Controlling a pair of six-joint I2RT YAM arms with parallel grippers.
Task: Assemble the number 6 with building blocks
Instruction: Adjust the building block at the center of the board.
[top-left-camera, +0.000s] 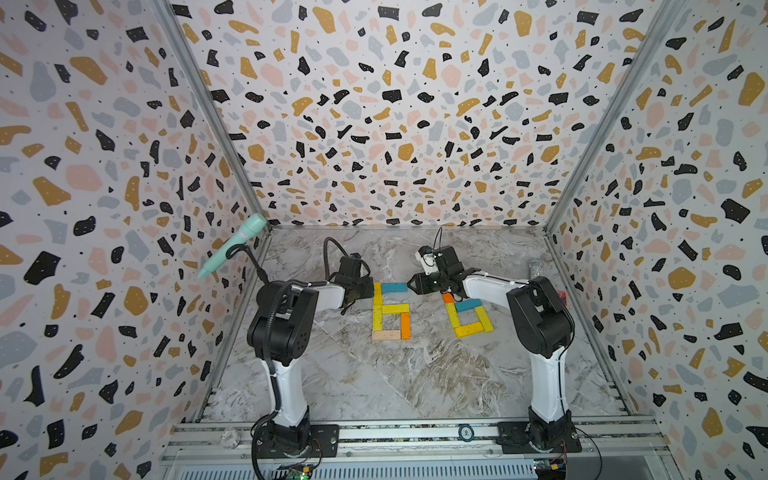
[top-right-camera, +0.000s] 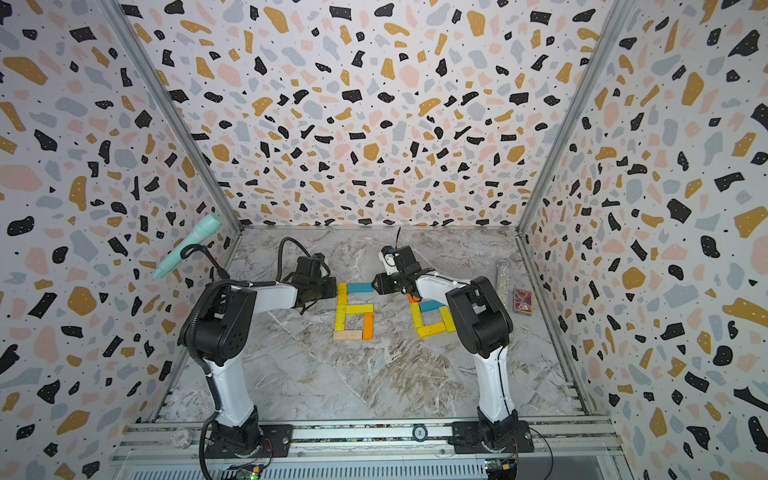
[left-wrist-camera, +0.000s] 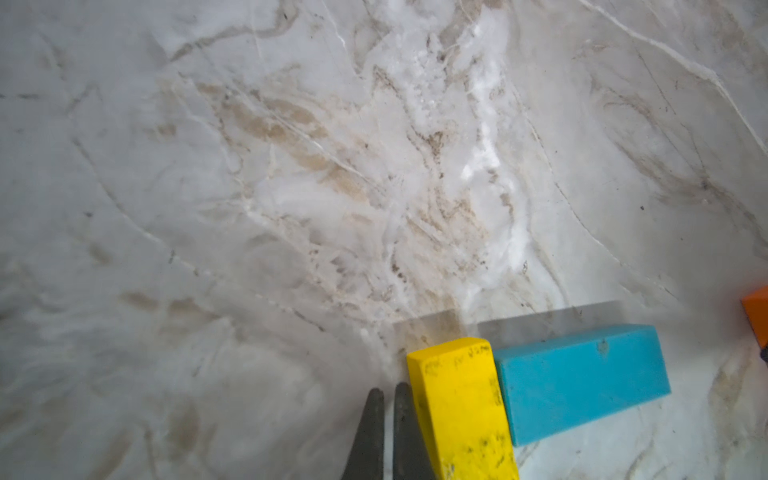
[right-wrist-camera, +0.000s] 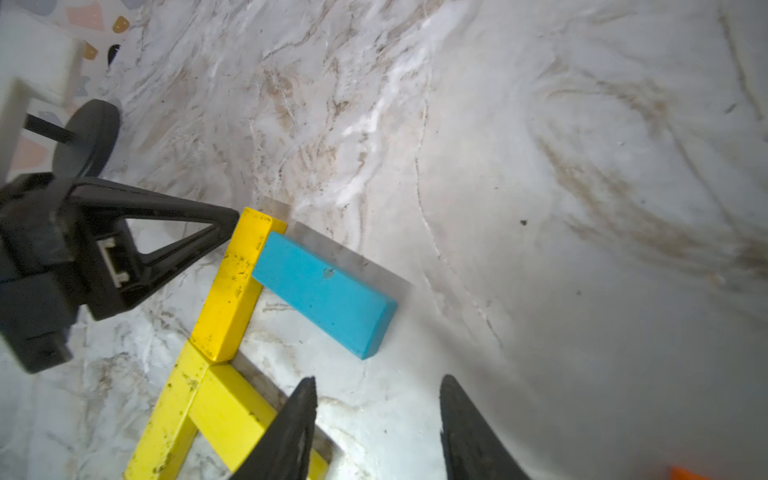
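Marble table (top-left-camera: 415, 374) carries the six (top-left-camera: 395, 309) at frame centre, its blue plank (right-wrist-camera: 324, 295) butting against the upper yellow plank's right side at the top. Your left gripper (left-wrist-camera: 384, 399), clenched and empty, sits against that yellow; your right gripper (right-wrist-camera: 379, 380) gapes empty beside the blue. Nudge gently, keeping the blue flush

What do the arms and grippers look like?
The left arm and right arm have white links and bulky black joint housings. A black corrugated cable hose runs up the left one; a thin black wire loops over the right wrist. The left gripper and right gripper have black tapered fingers.
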